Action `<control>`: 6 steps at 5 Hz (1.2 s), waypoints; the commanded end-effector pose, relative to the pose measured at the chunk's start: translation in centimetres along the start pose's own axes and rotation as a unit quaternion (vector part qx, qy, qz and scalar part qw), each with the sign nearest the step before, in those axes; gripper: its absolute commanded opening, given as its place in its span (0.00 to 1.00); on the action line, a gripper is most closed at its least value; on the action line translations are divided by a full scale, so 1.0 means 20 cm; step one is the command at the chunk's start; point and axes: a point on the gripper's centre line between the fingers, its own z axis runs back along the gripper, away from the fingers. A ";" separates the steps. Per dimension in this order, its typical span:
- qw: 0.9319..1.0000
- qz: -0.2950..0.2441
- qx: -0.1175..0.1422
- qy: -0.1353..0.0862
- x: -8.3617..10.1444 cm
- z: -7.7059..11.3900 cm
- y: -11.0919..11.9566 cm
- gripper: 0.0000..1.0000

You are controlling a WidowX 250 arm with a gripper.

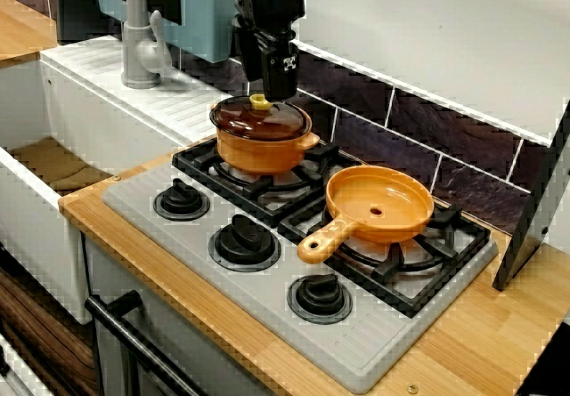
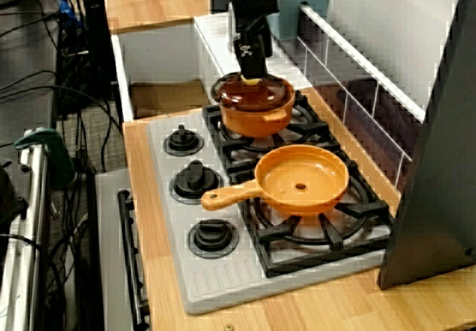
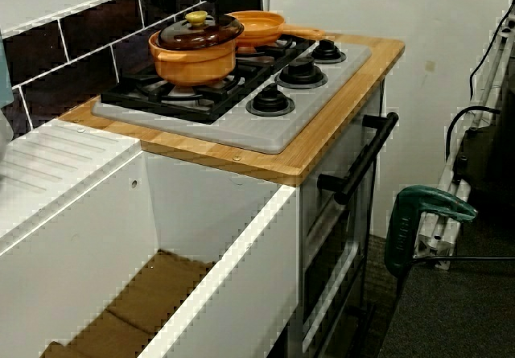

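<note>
The pot (image 1: 263,151) is round, smooth orange ware with small side lugs. It carries a glossy, see-through brown lid (image 1: 267,122) topped by a small yellow knob (image 1: 259,101). It sits on the black ridged grate (image 1: 258,191) of the far-left burner, on a matte grey stove plate (image 1: 267,316) let into a pale wood-grain desk (image 1: 463,343).

The black, boxy gripper (image 1: 279,89) hangs upright straight over the lid, its tip just above the knob. The side view sets it directly over the knob. The jaws are spread, but whether they touch the knob cannot be told.

To the right, a shallow round orange pan (image 1: 378,205) lies on the other burner, its stubby handle pointing near-left. 3 black ribbed dials (image 1: 243,240) line the near edge. A grey metal faucet (image 1: 138,40) stands far left.
</note>
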 end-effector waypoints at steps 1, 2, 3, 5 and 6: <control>0.998 -0.027 -0.017 -0.046 0.08 0.13 -0.07 1.00; 0.998 -0.024 -0.024 -0.052 0.12 0.14 -0.14 1.00; 0.999 -0.002 -0.029 -0.046 0.15 0.15 -0.21 1.00; 0.999 0.024 -0.016 -0.045 0.11 0.14 -0.39 1.00; 0.997 0.057 -0.009 -0.043 0.10 0.12 -0.45 1.00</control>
